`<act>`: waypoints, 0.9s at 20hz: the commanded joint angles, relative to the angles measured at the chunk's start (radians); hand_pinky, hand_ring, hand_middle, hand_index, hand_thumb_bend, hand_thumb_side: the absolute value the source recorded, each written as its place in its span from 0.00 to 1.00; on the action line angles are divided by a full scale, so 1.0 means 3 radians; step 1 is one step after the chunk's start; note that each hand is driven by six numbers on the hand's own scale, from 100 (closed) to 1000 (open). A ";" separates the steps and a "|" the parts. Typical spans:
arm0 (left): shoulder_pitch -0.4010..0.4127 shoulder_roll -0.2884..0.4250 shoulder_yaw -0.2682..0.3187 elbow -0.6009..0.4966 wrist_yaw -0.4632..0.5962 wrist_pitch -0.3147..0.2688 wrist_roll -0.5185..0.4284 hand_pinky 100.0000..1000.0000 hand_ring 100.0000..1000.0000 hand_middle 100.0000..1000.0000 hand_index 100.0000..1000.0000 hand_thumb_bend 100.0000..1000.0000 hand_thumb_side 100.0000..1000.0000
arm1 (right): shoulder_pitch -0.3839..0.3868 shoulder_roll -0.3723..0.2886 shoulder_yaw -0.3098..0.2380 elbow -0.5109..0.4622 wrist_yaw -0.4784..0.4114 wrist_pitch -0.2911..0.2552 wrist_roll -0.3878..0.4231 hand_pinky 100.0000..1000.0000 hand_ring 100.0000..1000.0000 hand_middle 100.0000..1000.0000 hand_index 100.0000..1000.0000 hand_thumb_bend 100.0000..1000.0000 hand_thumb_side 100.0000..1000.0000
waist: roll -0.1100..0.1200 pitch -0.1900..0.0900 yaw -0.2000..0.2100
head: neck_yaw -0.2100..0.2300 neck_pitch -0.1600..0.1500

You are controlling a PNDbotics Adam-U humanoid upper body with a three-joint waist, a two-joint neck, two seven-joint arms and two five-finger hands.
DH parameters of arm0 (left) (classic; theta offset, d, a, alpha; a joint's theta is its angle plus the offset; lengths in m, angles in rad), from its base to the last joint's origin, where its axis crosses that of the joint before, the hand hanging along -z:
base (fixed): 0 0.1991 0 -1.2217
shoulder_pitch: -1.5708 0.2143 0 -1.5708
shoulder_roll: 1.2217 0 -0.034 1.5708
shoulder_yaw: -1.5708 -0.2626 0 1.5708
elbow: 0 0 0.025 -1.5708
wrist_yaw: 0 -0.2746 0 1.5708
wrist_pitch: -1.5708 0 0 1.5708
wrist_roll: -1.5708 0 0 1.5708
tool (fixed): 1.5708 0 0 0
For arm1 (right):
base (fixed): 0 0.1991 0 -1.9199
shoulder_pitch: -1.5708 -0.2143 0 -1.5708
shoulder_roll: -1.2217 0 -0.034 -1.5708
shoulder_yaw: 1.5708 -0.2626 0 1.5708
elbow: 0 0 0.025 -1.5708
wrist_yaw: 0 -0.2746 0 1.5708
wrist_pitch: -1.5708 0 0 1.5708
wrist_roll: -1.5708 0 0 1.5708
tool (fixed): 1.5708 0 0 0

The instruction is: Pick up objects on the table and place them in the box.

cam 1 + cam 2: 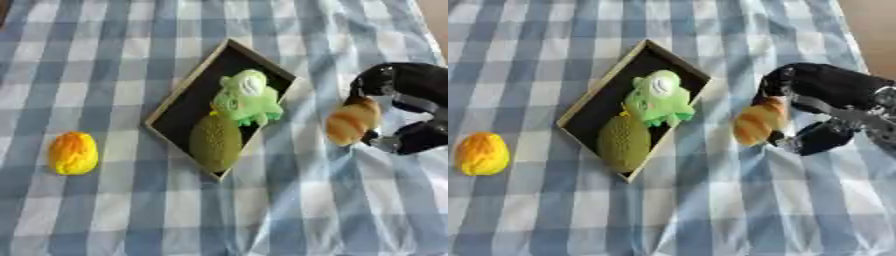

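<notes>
Yellow toy (73, 153) lies apart; right hand (820, 107) – wrist cut off – pinches a striped bun (758, 121) beside the box (181, 105).

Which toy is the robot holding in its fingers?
The orange-and-cream striped bread-like toy, right of the box, pinched by the right hand. The others lie untouched.

You have no text, label, brand, number or sign to read anywhere here: none on the box (179, 95), none on the toys inside it, none on the checked cloth (105, 60) over the tabletop.
</notes>
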State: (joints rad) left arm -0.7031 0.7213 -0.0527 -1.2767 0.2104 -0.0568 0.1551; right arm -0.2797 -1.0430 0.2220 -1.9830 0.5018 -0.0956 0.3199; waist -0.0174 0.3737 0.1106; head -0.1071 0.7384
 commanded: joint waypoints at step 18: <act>-0.0146 0.0041 -0.0058 -0.0122 -0.0026 -0.0007 -0.0071 0.76 0.91 0.81 0.87 0.24 0.80 | -0.2086 0.1173 0.0743 0.0676 0.0079 -0.0077 0.0761 0.89 0.78 0.58 0.62 0.04 0.00 | -0.0056 -0.0170 0.0114 | -0.0096 0.0030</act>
State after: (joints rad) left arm -0.7276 0.7105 -0.0742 -1.2927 0.2042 -0.0575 0.1376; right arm -0.8847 -0.7068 0.4430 -1.8159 0.5038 -0.1086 0.5425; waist -0.0228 0.3633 0.1442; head -0.1330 0.7443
